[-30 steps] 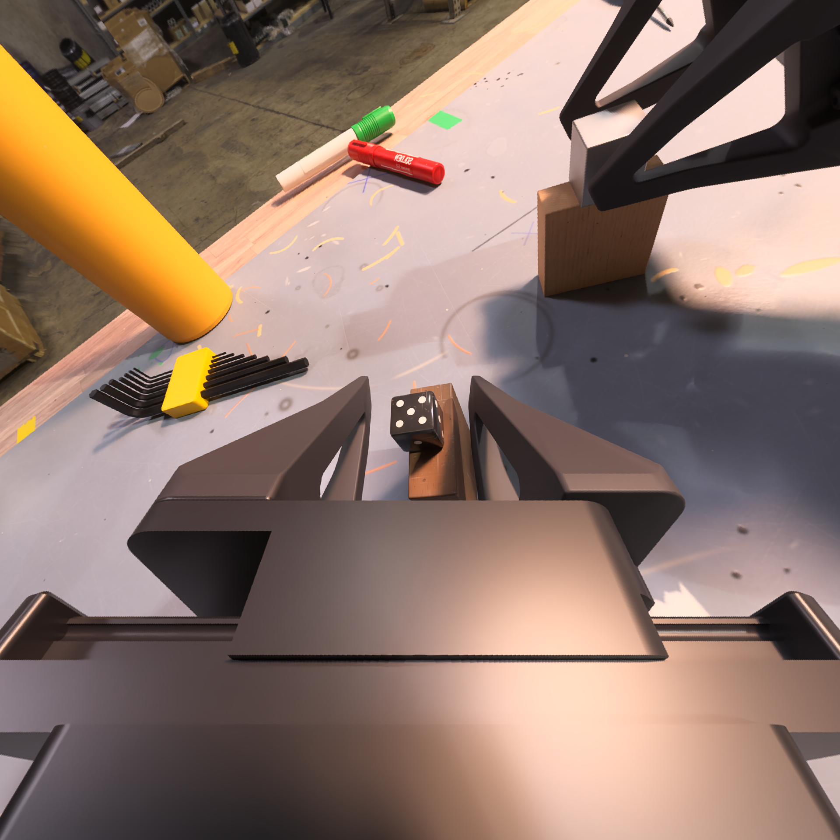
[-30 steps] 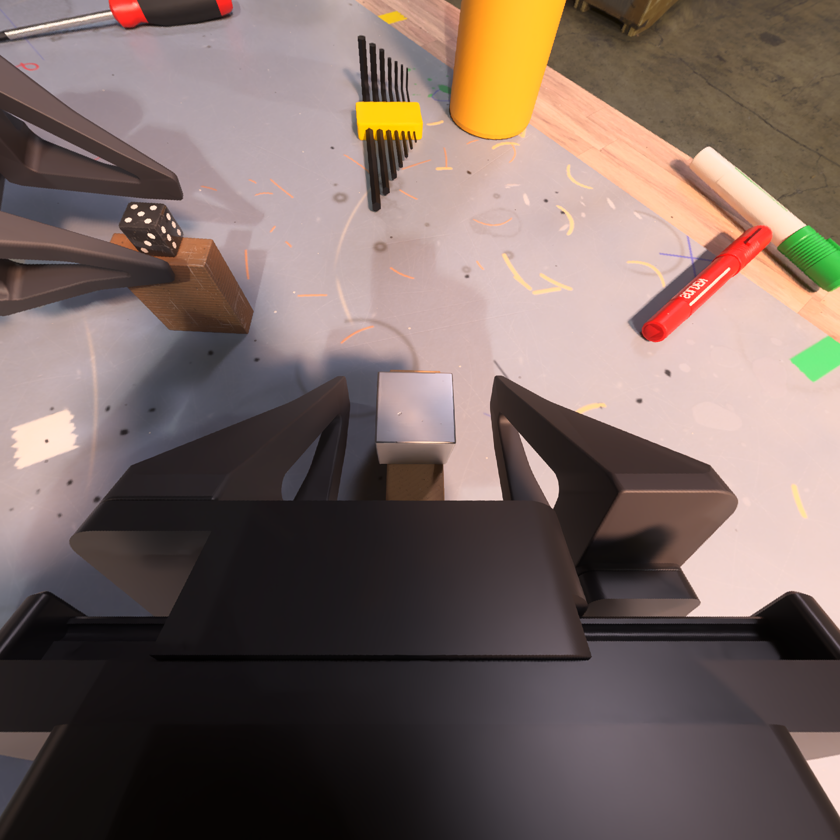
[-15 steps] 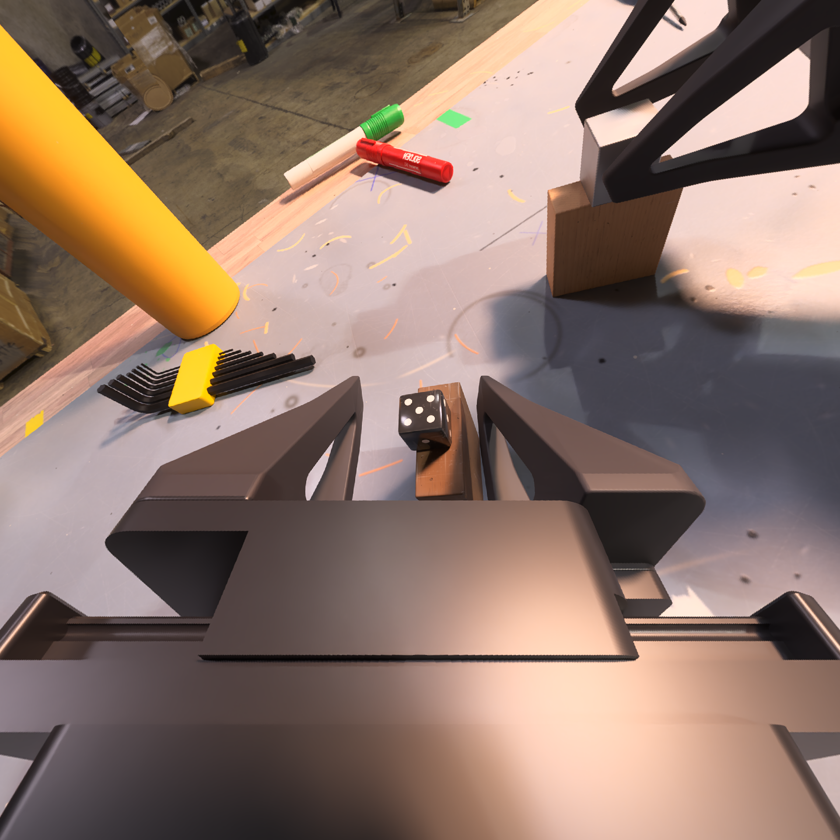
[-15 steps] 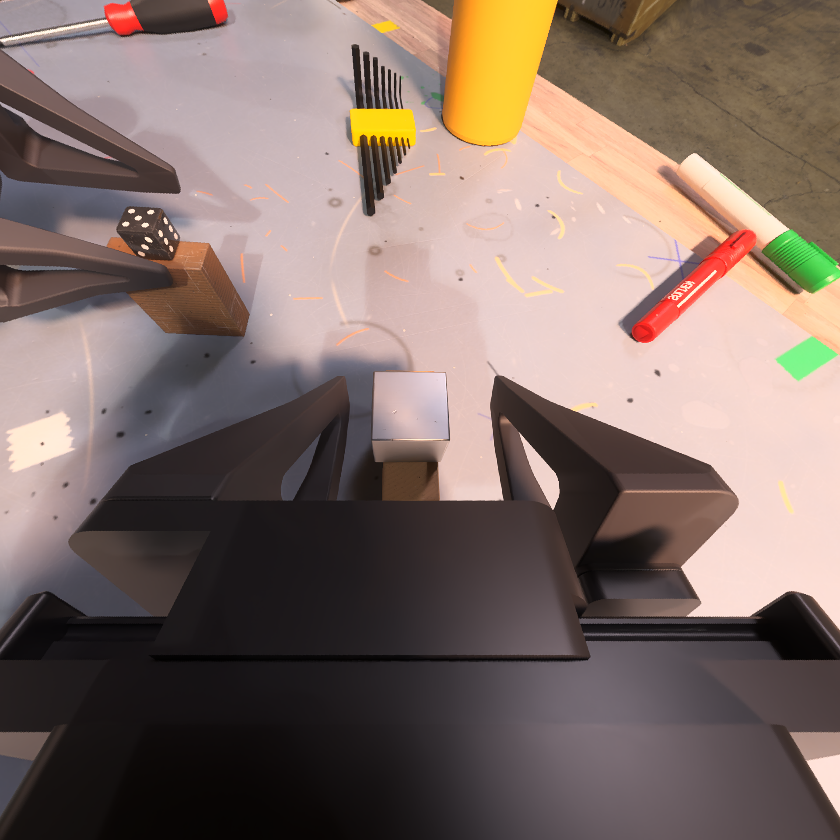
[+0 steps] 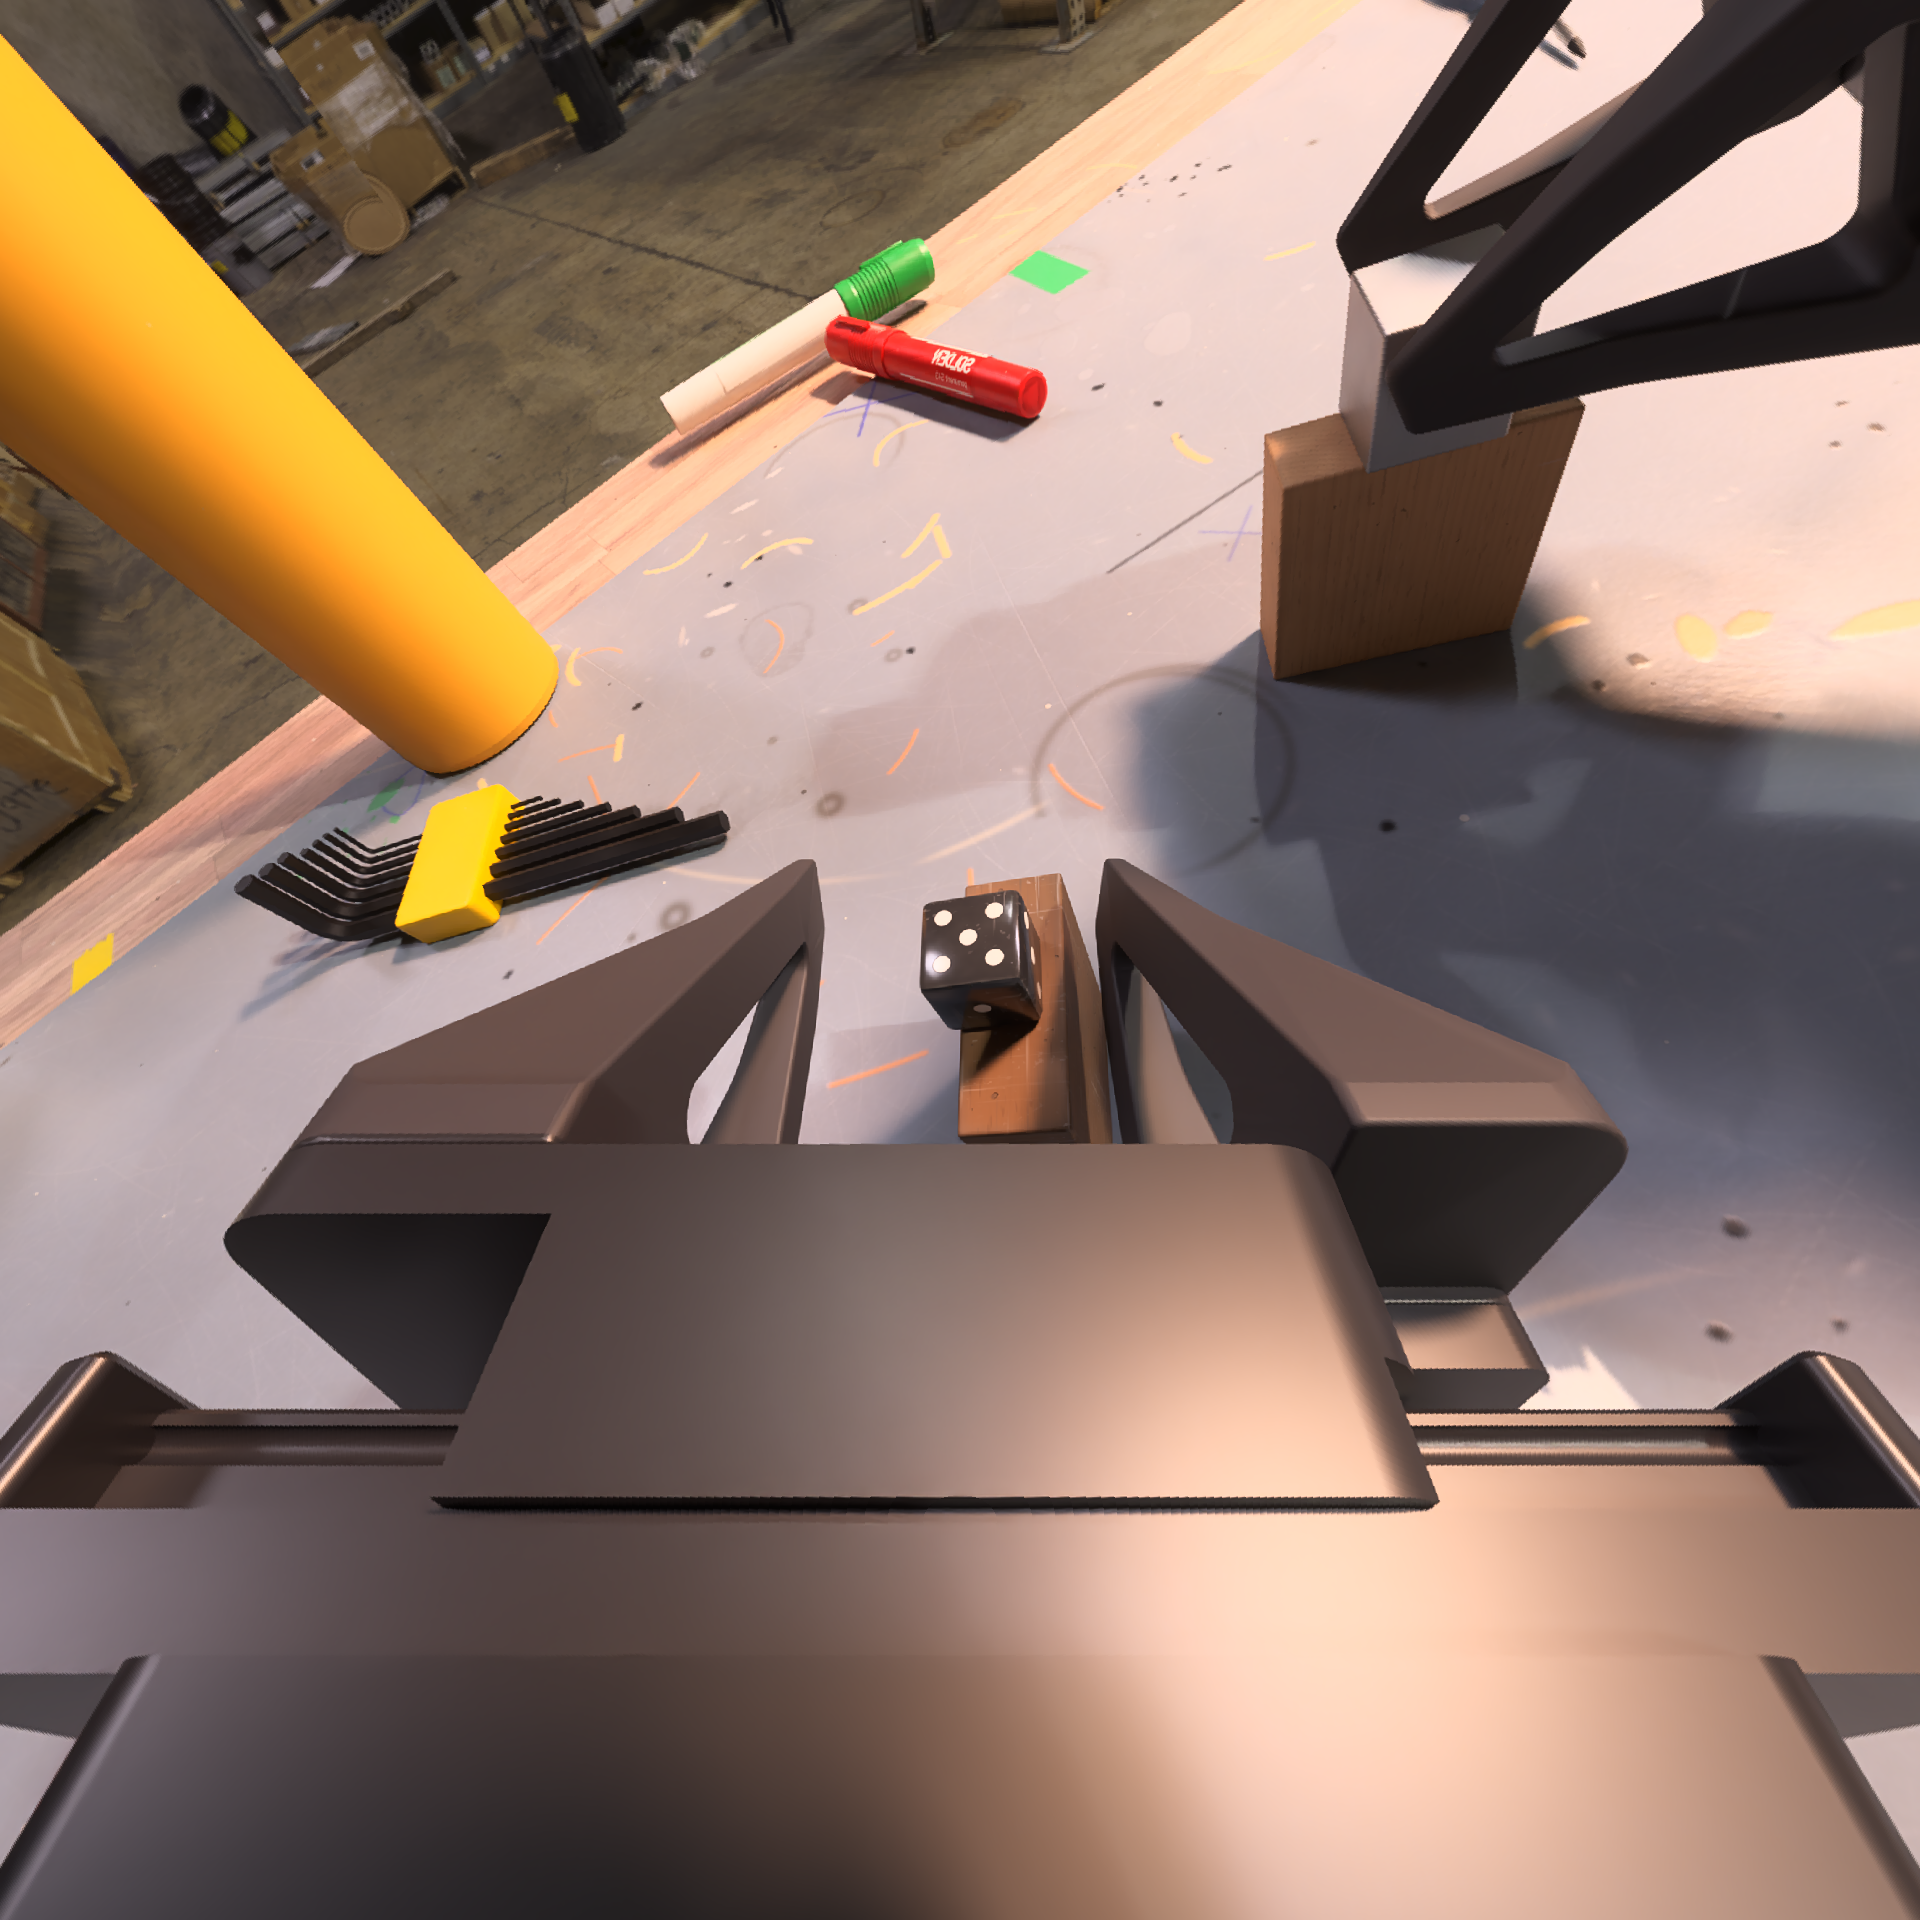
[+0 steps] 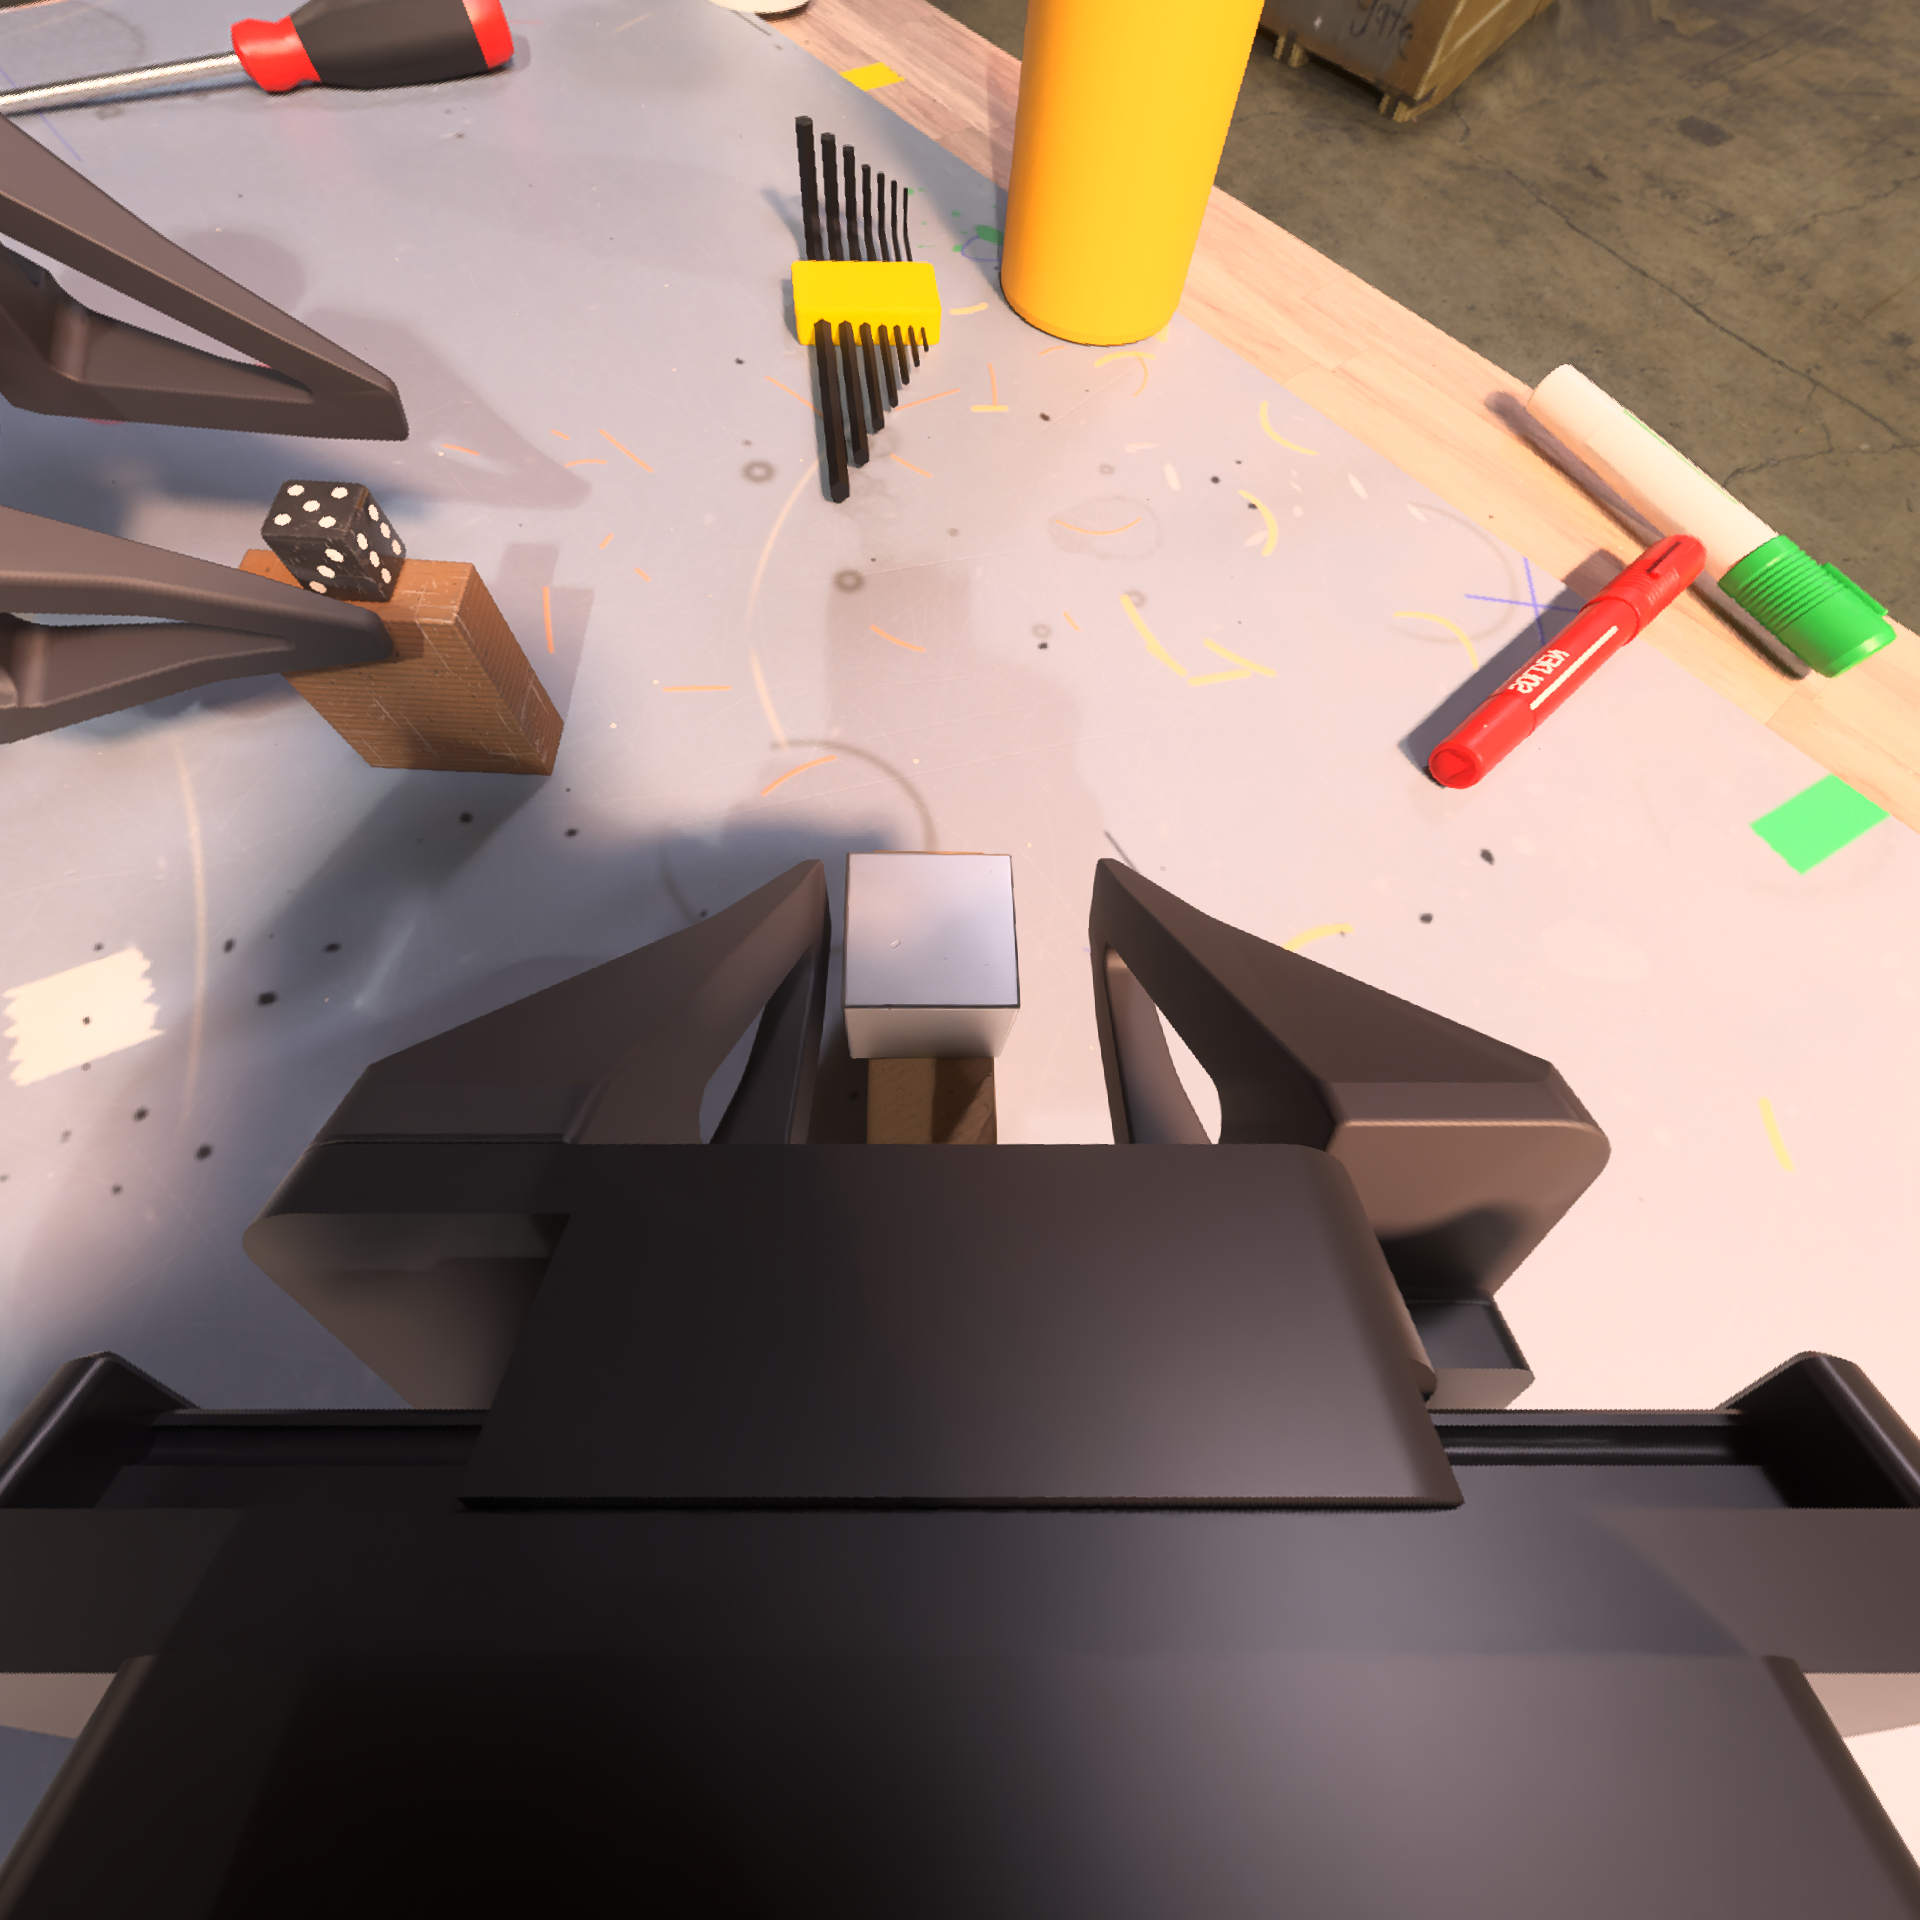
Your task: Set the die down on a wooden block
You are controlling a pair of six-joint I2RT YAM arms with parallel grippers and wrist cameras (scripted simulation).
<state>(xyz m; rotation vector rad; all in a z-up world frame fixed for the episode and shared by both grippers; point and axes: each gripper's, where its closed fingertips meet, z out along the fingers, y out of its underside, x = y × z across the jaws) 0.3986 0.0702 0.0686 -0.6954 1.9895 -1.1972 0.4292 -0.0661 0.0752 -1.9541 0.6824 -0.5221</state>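
A black die (image 5: 977, 951) with white pips rests on top of a dark wooden block (image 5: 1023, 1060), near its left edge. My left gripper (image 5: 961, 883) is open, with a finger on each side of the die and not touching it. The die (image 6: 332, 540) and its block (image 6: 436, 675) also show in the right wrist view, between the left gripper's fingers (image 6: 312, 623). My right gripper (image 6: 958, 873) is open around a grey metal cube (image 6: 930, 935) that sits on a lighter wooden block (image 6: 930, 1107). That cube (image 5: 1371, 353) and its block (image 5: 1403, 540) show in the left wrist view.
A tall yellow cylinder (image 6: 1117, 166) stands near the wooden table edge, with a hex key set in a yellow holder (image 6: 862, 301) beside it. A red marker (image 6: 1558, 665) and a green-capped white marker (image 6: 1704, 540) lie at the edge. A screwdriver (image 6: 364, 42) lies at the far left.
My left gripper's fingers have spread wider and the die stays on the dark block. My right gripper's fingers have drawn closer around the metal cube.
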